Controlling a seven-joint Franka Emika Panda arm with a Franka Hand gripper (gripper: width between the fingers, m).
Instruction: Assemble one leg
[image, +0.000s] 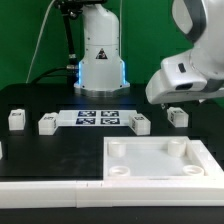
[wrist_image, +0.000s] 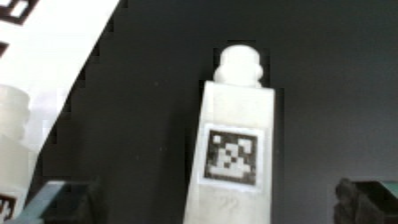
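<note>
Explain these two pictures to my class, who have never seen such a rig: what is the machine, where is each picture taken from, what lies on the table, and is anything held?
The machine is a white robot arm with a two-finger gripper. The exterior view comes from a camera standing off the arm. The wrist view comes from a camera on its wrist, looking past the fingers. On the black table lie several small white legs, a large white panel with round sockets, and the flat marker board. In the wrist view one leg, with a square tag, lies between the open fingers, which do not touch it. Nothing is held.
</note>
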